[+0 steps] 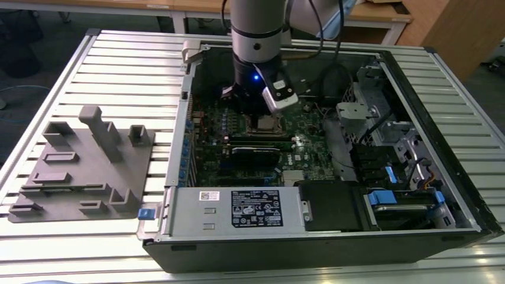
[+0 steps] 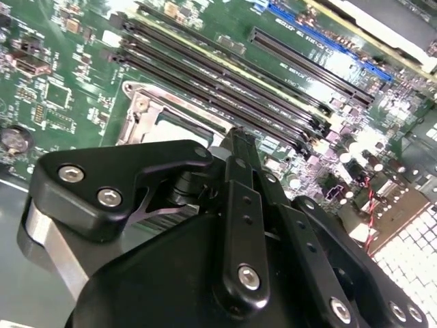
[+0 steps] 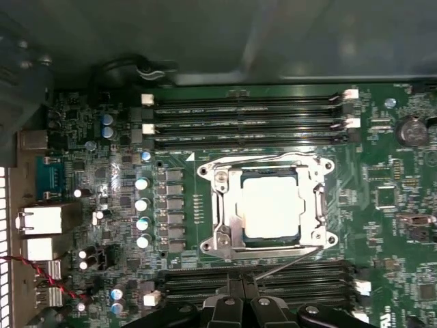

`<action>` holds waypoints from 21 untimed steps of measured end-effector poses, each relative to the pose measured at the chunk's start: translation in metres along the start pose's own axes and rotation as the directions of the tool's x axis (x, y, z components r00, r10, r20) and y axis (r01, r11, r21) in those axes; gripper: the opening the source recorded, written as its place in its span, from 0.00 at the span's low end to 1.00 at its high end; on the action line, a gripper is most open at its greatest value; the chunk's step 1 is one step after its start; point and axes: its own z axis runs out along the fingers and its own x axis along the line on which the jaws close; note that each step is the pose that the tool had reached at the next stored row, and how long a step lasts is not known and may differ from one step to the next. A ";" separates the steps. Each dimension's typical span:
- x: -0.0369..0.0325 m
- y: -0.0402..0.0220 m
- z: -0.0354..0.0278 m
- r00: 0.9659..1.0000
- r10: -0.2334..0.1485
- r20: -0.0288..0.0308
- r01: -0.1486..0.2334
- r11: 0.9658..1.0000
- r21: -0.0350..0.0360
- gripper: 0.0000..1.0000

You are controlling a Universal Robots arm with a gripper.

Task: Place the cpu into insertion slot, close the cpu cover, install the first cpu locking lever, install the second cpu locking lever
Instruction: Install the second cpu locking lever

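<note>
CPU (image 3: 270, 208) sits in the insertion slot (image 3: 220, 179) (cover (image 3: 316, 205) down); fingers (image 2: 235, 147) look pressed together, holding nothing.

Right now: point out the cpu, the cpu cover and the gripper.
cpu (image 3: 271, 207), first wrist view, middle of its metal top.
cpu cover (image 3: 315, 205), first wrist view, a side bar of the frame.
gripper (image 2: 235, 140), second wrist view, at the fingertips.

A pale, ribbed metal worktable made of long parallel slats (image 1: 118, 65) fills most of the exterior view, catching soft overhead light. Behind it stand light wooden desks with white legs (image 1: 379, 21), and a tan wooden cabinet panel (image 1: 457, 29) rises at the exterior view's right. The dark grey floor (image 1: 47, 23) shows beyond the table at the exterior view's left
</note>
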 end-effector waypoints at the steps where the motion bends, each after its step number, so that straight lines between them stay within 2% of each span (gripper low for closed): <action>1: 0.0006 -0.0001 0.0009 1.000 0.000 0.000 0.000 1.000 0.000 0.11; 4: 0.0013 -0.0002 0.0034 1.000 0.000 0.000 0.000 1.000 0.000 0.11; 16: 0.0015 -0.0001 0.0050 1.000 0.000 0.000 0.000 1.000 0.000 0.11; 21: 0.0018 -0.0002 0.0091 1.000 0.000 0.000 0.000 1.000 0.005 0.11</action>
